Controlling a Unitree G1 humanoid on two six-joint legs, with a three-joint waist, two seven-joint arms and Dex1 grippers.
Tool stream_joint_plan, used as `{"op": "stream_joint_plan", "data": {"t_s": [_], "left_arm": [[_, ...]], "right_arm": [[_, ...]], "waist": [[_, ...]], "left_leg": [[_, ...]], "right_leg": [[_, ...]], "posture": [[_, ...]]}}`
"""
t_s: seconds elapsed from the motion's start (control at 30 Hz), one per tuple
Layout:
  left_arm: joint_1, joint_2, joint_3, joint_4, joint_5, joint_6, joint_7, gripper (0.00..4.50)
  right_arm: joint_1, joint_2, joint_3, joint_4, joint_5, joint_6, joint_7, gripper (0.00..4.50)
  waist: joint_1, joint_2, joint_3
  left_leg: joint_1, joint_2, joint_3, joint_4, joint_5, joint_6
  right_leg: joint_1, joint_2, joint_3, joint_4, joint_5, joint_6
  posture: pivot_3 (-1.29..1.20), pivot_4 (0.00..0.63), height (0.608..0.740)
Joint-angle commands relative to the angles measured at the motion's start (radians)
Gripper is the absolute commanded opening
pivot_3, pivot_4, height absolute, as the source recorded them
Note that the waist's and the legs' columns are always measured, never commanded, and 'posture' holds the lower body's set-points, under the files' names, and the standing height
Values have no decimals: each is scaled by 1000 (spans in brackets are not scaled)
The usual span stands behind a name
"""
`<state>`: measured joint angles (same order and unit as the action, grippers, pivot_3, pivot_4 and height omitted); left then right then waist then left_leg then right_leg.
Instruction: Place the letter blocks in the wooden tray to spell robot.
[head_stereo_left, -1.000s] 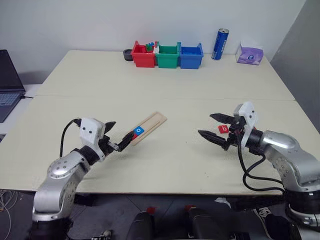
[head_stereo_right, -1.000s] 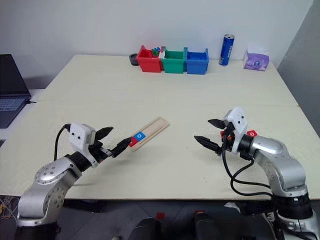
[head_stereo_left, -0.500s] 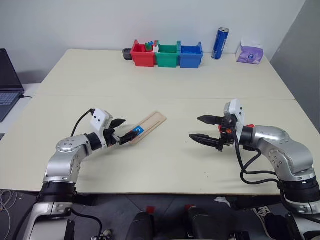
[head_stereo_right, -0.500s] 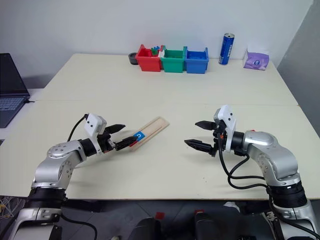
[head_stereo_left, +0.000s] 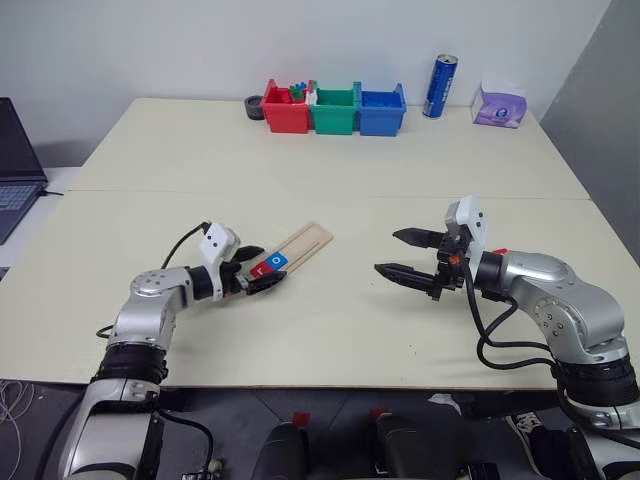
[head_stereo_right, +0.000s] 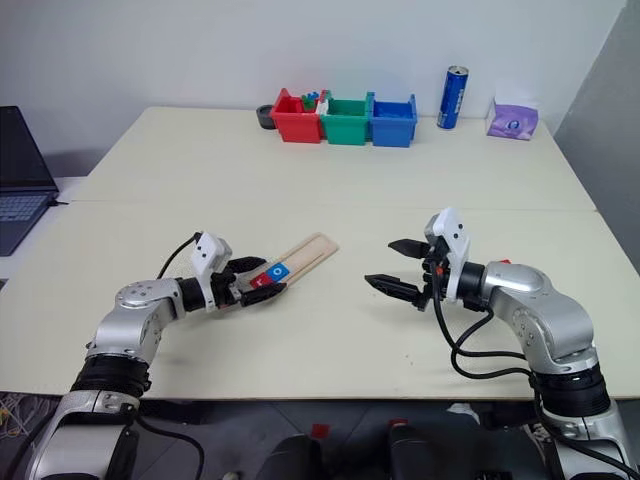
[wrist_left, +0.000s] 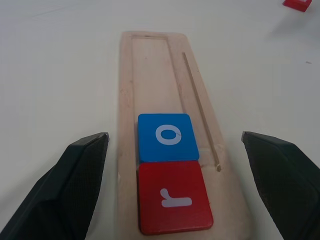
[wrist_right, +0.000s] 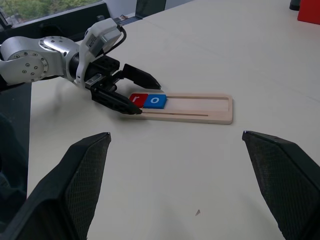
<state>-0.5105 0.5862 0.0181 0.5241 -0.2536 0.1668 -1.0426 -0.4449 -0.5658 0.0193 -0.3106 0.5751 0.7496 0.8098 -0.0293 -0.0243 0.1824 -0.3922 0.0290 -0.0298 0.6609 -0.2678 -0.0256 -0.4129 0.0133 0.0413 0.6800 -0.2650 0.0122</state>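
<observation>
The wooden tray (head_stereo_left: 303, 248) lies slanted on the table, left of centre. At its near end sit two letter blocks side by side, a red r (wrist_left: 174, 196) and a blue o (wrist_left: 167, 136). The groove beyond them is bare. My left gripper (head_stereo_left: 267, 268) is open and low over that end, one finger on each side of the tray and the two blocks. My right gripper (head_stereo_left: 388, 251) hangs open and empty above the table, pointing toward the tray. Another red block (head_stereo_left: 499, 251) lies on the table behind my right wrist, partly hidden.
Red (head_stereo_left: 287, 110), green (head_stereo_left: 335, 112) and blue (head_stereo_left: 381, 112) bins stand in a row at the table's far edge. To their right are a blue can (head_stereo_left: 441, 87) and a tissue box (head_stereo_left: 500, 106). A laptop (head_stereo_left: 15, 170) sits off the far left.
My left gripper has reached forward and down from short of the tray, and now straddles its near end. The right gripper has shifted a little to the left, toward the tray. Both stayed open.
</observation>
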Motion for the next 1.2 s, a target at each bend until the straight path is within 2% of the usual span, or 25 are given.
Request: {"op": "stream_joint_plan", "data": {"t_s": [0.03, 0.4, 0.43, 0.53, 0.8, 0.87, 1.07, 1.2], "left_arm": [[-20, -2, -5, 21, 17, -41, -18, 4500], [-29, -22, -23, 140, 69, -136, -22, 4500], [-29, -22, -22, 145, 69, -141, -23, 4114], [-29, -23, -19, 153, 66, -148, -28, 3384], [-37, -22, -27, 170, 77, -175, -38, 3382], [-34, -27, -36, 141, 72, -179, -57, 3382], [52, -24, -143, -109, 48, -167, -233, 3382], [45, -16, -189, -165, 38, -180, -326, 3382]], "right_arm": [[-9, 2, -35, -43, 31, 2, -13, 4484], [-15, -4, -28, -51, 51, 12, -33, 4484], [-16, -4, -28, -51, 51, 13, -34, 4500], [-17, -4, -28, -51, 52, 13, -35, 4500], [-15, 0, -26, -52, 51, 9, -41, 4500], [-11, -3, -30, -54, 52, 8, -40, 4500], [53, -68, -44, -81, 43, -15, 10, 4500], [81, -90, -51, -82, 42, -31, 17, 4500]], "waist": [[0, 0, 0], [1, 0, 0], [1, 0, 0], [0, 0, 0], [0, 0, 0], [0, 0, 0], [4, 0, 0], [3, 0, 0]], "left_leg": [[0, 0, 0, 0, 0, 0], [0, 0, 0, 1, 0, 0], [0, 0, 0, 1, 0, 0], [0, 0, 0, 1, 0, 0], [1, 0, 0, 1, 0, 0], [1, 0, 0, 1, 0, 0], [-1, 0, -1, 1, 0, 0], [-2, -1, 0, 1, 0, 0]], "right_leg": [[0, 0, 0, 0, 0, 0], [0, 0, 0, 1, 0, 1], [0, 0, 0, 1, 0, 1], [0, 0, 0, 1, 0, 1], [0, 0, 0, 1, 0, 1], [1, 0, 0, 1, 0, 1], [0, -1, 0, 0, 2, -1], [0, -3, 0, 0, 2, -1]], "posture": [[0, 150, 740], [0, 150, 740], [0, 150, 740], [0, 150, 740], [0, 150, 740], [0, 150, 740], [0, 150, 740], [0, 150, 740]]}}
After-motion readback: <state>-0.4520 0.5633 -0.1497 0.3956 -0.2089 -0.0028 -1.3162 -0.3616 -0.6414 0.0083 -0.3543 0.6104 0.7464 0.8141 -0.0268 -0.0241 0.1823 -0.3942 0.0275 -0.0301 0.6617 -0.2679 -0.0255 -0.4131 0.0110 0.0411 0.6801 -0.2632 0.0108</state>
